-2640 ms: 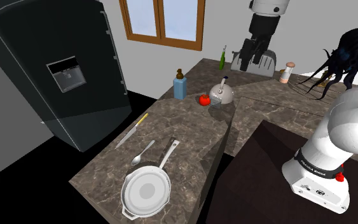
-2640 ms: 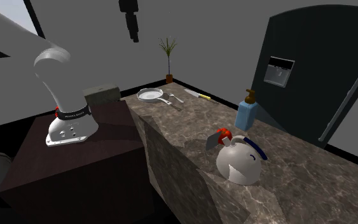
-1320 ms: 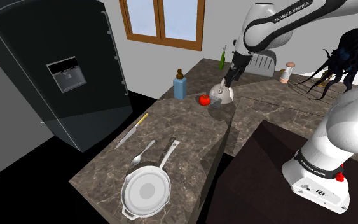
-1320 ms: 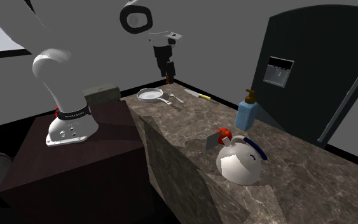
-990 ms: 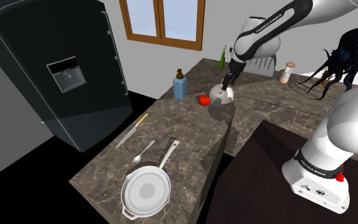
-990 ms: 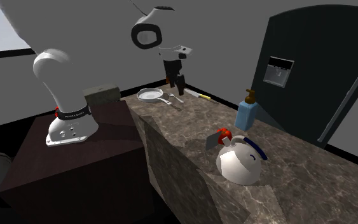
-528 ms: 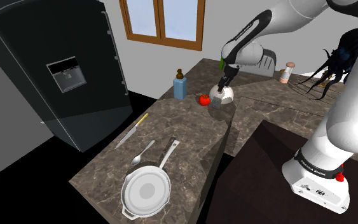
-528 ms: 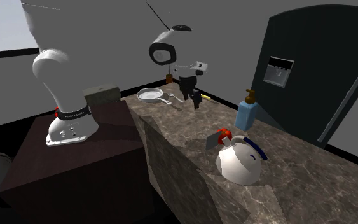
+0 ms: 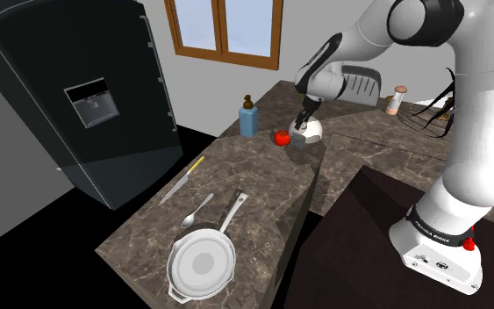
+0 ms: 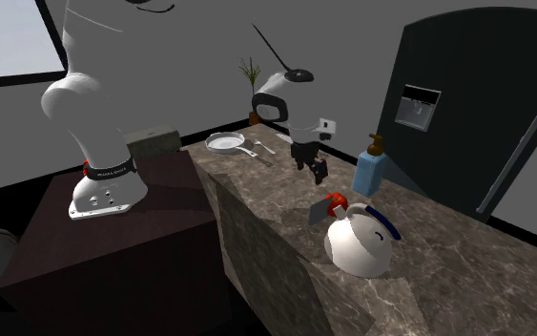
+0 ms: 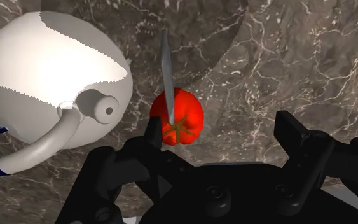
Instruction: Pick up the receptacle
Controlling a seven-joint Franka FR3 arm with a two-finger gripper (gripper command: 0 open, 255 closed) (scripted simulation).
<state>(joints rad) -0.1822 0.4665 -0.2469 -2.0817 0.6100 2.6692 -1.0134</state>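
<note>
Brown veined stone makes up the tabletop, which in the shoulder view runs from a near corner holding a pan back toward a window wall, with a black fridge standing off its far long edge. The white kettle, which I take to be the receptacle, stands well up the tabletop near the edge that faces the stand. A red tomato sits just beside it and a blue soap bottle stands further toward the fridge-side edge. The gripper hangs on the pan's side of the kettle.

From the second exterior view the kettle is the nearest thing on the tabletop, and its handle arches over its top. The tomato and a thin grey plate lie just behind it. The gripper hovers above and beyond these, on the pan's side of the kettle and clear of it.

Looking along the gripper in the wrist view, the jaws are spread and nothing is between them. The tomato lies just by one finger. The kettle sits beyond that finger, outside the gap, and its handle sweeps away from the lid knob. I judge the jaws must shift sideways past the tomato to straddle the handle or knob.
</note>
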